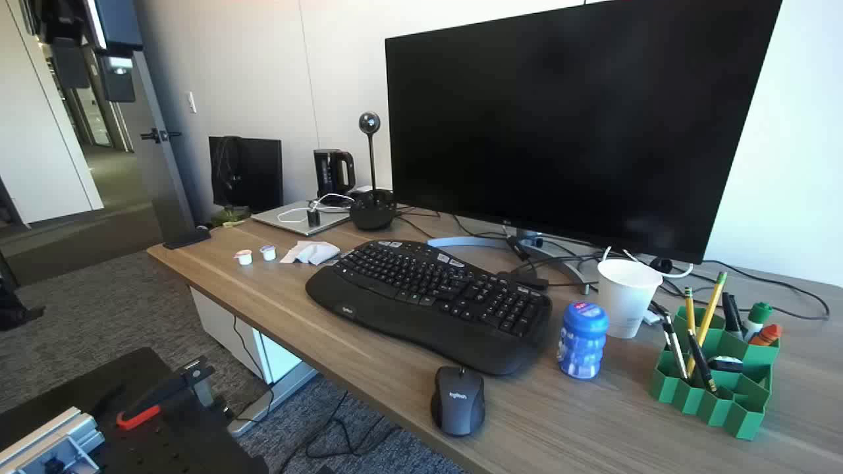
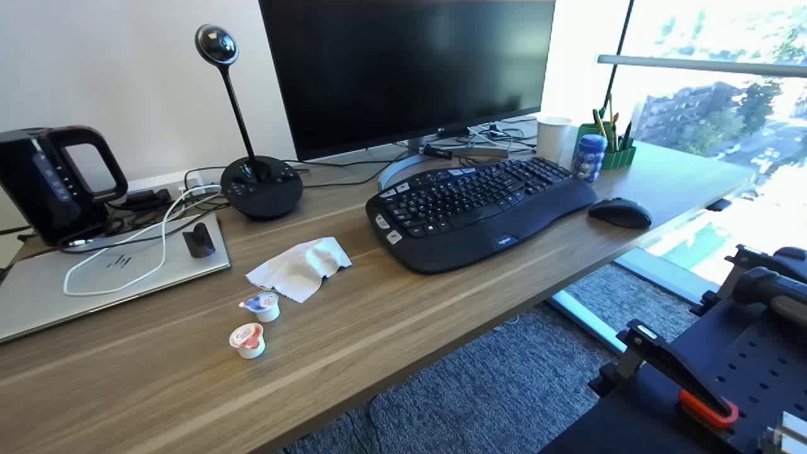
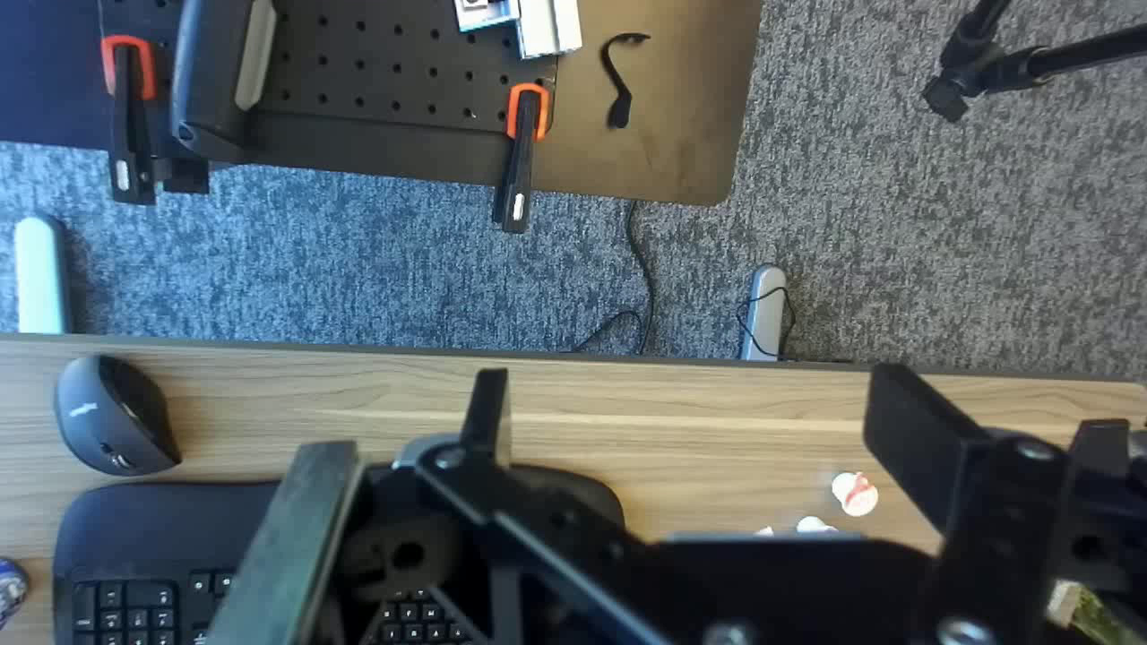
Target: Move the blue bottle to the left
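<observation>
The blue bottle (image 1: 583,345) stands upright on the desk, right of the keyboard and in front of the white cup. It also stands at the far right of the desk in an exterior view (image 2: 590,157). In the wrist view only a bit of the blue bottle (image 3: 11,589) shows at the left edge. My gripper (image 3: 690,394) is open and empty, its fingers wide apart high above the desk. In an exterior view the gripper (image 1: 94,76) hangs at the top left, far from the bottle. It is out of view in the remaining exterior view.
The keyboard (image 1: 428,303) and mouse (image 1: 459,401) lie left of the bottle. The white cup (image 1: 625,296) and green pen holder (image 1: 718,375) stand close by. The monitor (image 1: 566,125) rises behind. Creamer cups (image 2: 249,340), a napkin (image 2: 302,268) and a laptop (image 2: 120,265) lie farther left.
</observation>
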